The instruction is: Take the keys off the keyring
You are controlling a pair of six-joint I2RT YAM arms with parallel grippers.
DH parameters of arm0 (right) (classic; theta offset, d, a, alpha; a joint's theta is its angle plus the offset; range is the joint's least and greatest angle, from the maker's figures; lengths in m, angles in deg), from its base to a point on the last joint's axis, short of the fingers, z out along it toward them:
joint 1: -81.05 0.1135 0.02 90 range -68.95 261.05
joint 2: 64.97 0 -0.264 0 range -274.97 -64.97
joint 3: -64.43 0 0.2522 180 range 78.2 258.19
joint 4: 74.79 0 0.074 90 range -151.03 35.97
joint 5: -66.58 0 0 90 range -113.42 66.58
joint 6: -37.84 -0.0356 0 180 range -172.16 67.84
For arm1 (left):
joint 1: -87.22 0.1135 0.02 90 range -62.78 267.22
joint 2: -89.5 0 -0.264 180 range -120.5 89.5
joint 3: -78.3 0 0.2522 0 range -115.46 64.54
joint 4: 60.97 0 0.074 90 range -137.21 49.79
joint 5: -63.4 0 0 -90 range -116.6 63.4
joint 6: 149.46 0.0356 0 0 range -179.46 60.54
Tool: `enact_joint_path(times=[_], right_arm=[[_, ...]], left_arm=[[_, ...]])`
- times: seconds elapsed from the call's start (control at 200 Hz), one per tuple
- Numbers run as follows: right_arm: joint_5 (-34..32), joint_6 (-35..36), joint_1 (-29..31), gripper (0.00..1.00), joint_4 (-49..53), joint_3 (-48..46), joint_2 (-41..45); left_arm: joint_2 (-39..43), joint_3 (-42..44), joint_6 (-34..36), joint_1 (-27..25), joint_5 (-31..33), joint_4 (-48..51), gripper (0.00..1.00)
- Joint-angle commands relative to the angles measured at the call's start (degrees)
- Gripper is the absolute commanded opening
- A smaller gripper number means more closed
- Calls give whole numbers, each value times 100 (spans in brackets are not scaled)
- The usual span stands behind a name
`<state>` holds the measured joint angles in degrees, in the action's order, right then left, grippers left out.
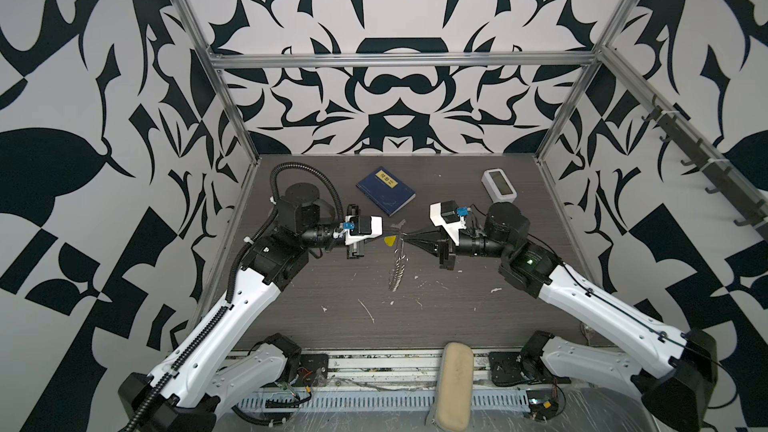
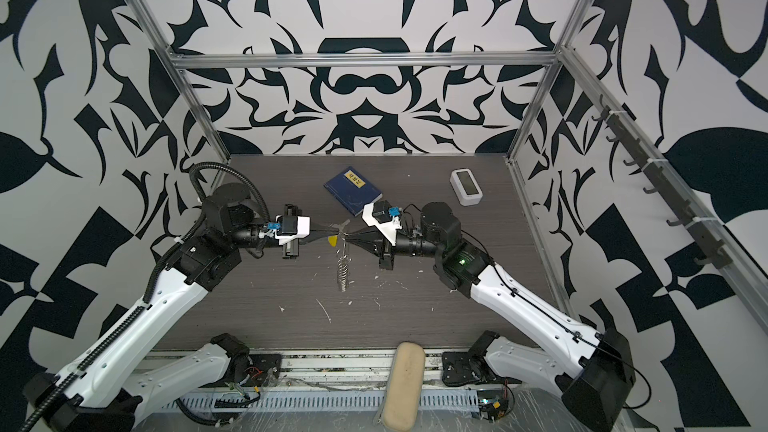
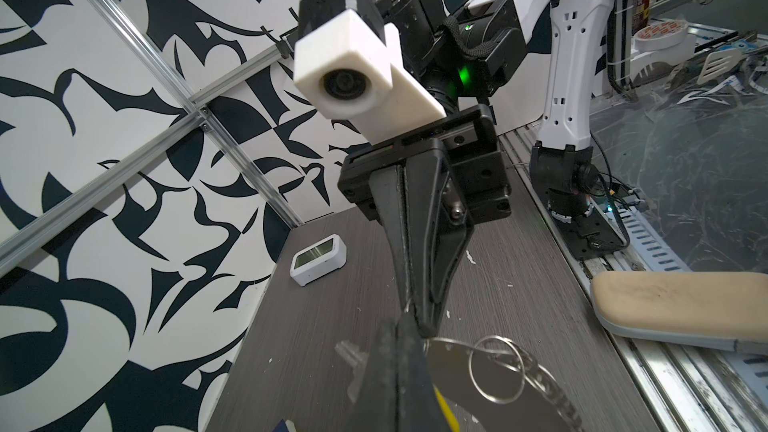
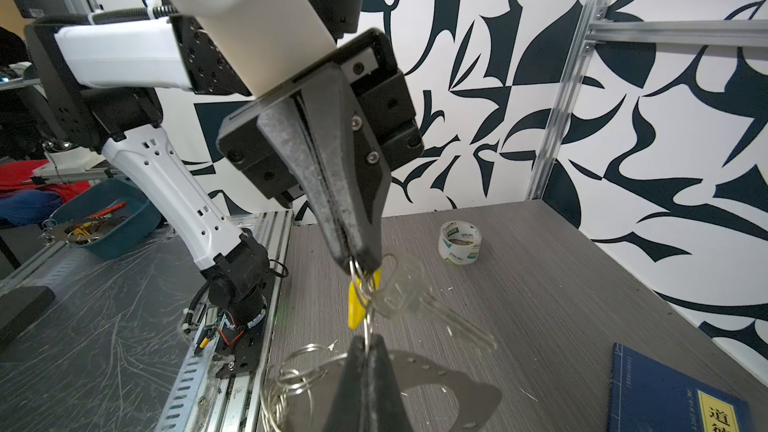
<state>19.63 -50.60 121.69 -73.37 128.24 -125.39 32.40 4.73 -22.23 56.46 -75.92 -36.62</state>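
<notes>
My two grippers meet tip to tip above the middle of the table. The left gripper is shut at the ring end of the keys. These are a yellow tag and a silver key dangling beside it. My right gripper is shut on the thin wire of the keyring. Its bunch of small silver rings hangs down toward the table, along with a flat grey piece with holes.
A blue book lies behind the grippers and a white display box at the back right. A tape roll stands near the left wall. A tan pad rests on the front rail. Metal frame posts edge the table.
</notes>
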Motion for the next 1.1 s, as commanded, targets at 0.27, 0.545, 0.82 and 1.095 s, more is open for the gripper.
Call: enact_joint_path(times=[0.27, 0.545, 0.82, 1.095], right_arm=[[752, -1151, -352, 0, -1686, -273, 492], [819, -2060, -366, 0, -3005, -364, 227], [890, -2207, -439, 0, -3194, -373, 40], [972, -2249, -509, 0, -3093, -460, 61]], left_arm=[[77, 345, -448, 307, 451, -679, 0], [-11, 576, -575, 304, 274, -1274, 0], [54, 554, -111, 305, 204, -1398, 0], [114, 222, 460, 308, 298, -1097, 0]])
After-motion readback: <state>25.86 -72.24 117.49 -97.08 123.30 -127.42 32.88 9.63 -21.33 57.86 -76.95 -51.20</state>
